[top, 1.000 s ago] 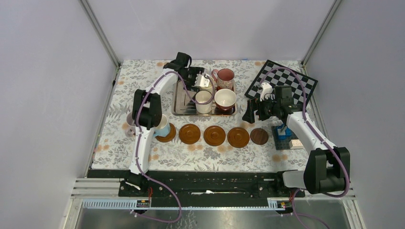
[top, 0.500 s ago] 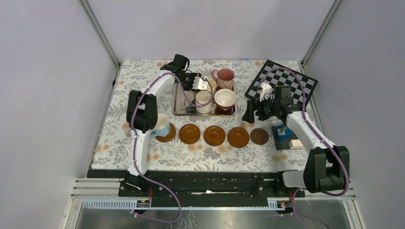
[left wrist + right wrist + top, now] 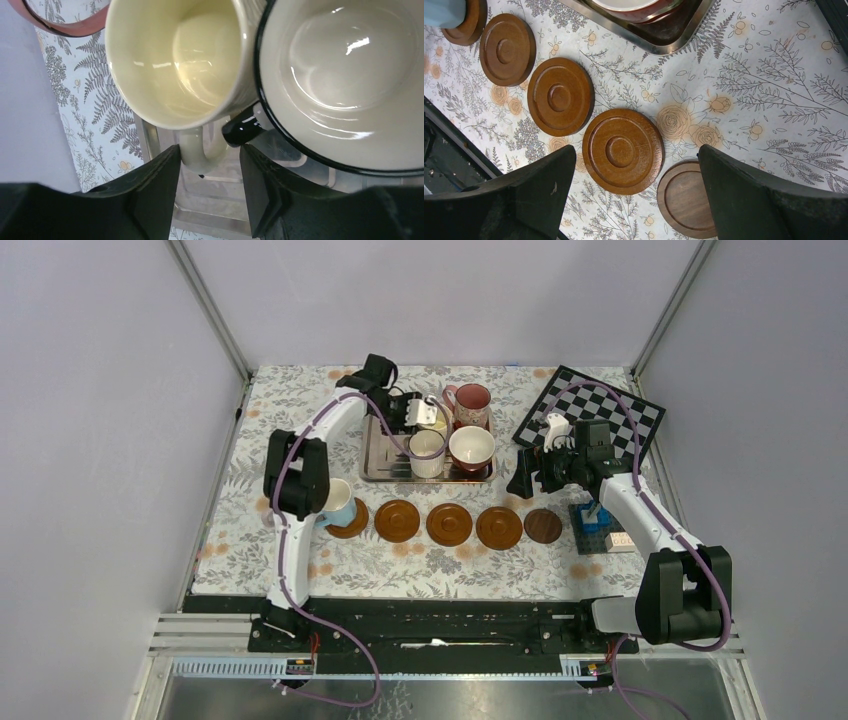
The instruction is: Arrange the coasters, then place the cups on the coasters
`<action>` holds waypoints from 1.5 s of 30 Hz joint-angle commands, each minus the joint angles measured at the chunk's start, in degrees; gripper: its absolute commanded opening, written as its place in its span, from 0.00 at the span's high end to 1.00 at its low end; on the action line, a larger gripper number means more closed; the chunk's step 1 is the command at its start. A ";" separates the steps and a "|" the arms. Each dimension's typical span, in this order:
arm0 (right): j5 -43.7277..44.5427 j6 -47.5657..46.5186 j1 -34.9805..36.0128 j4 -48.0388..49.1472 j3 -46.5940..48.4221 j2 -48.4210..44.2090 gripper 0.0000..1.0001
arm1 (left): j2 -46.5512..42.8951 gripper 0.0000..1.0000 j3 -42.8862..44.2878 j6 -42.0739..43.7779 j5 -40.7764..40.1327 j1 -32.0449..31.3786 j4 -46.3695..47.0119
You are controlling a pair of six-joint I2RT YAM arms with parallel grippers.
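Five brown coasters lie in a row; the leftmost coaster (image 3: 350, 523) carries a light blue cup (image 3: 338, 502), and the rightmost coaster (image 3: 543, 525) is darker. A cream cup (image 3: 175, 55), a white black-rimmed cup (image 3: 340, 75), a pink cup (image 3: 472, 400) and a dark red cup (image 3: 471, 448) stand in the silver tray (image 3: 375, 465). My left gripper (image 3: 210, 150) straddles the cream cup's handle (image 3: 197, 150); the left finger touches it and the right finger stands apart. My right gripper (image 3: 636, 149) hovers wide open and holds nothing above a brown coaster (image 3: 622, 150) and the dark coaster (image 3: 686, 200).
A checkerboard (image 3: 600, 405) lies at the back right. Blue bricks (image 3: 595, 515) sit right of the dark coaster. The white cup's black handle (image 3: 240, 131) lies close to my left gripper's right finger. Frame posts and grey walls surround the table.
My left arm's elbow swung left and its gripper moved to the cream cup's handle, with the jaws narrower than before. The right arm has not moved.
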 commanded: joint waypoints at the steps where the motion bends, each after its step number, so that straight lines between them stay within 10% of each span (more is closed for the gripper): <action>1: -1.08 -0.30 -0.29 1.46 0.65 -0.73 0.00 | 2.38 0.47 4.24 -2.72 0.84 -0.75 -0.58; 24: -1.43 -0.17 -0.28 1.23 0.59 -2.52 0.00 | -7.54 0.80 -6.84 -6.37 -0.73 5.18 -0.67; 45: -1.25 -0.32 -0.29 1.64 0.39 -2.16 0.00 | -5.36 0.63 -11.33 -17.21 -3.13 5.13 0.71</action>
